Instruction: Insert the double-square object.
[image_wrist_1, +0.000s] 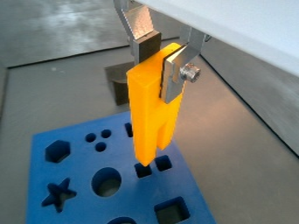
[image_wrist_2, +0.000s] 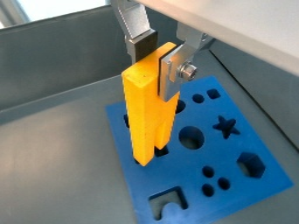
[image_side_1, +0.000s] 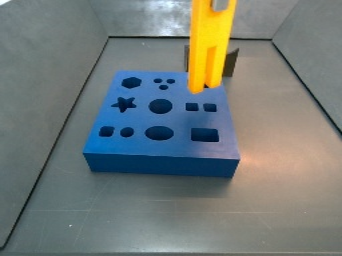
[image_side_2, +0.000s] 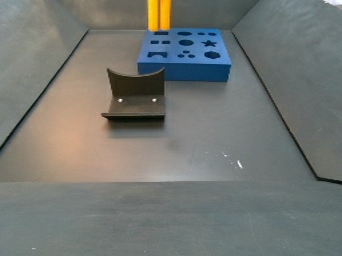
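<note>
The double-square object (image_wrist_1: 155, 109) is a tall yellow flat bar held upright in my gripper (image_wrist_1: 158, 57), which is shut on its upper end; both wrist views show this (image_wrist_2: 149, 105). Its lower end hangs over the blue block (image_wrist_1: 70, 166), right by the pair of small square holes (image_wrist_1: 163, 164). In a side view the bar (image_side_1: 207, 50) ends just behind those holes (image_side_1: 201, 106). I cannot tell if it touches the block. The gripper is out of frame in both side views, but for a finger tip in the first.
The blue block (image_side_2: 187, 68) has several other shaped holes and lies at one end of a grey walled tray. The dark fixture (image_side_2: 134, 95) stands on the floor away from the block and shows behind the bar (image_wrist_1: 117, 83).
</note>
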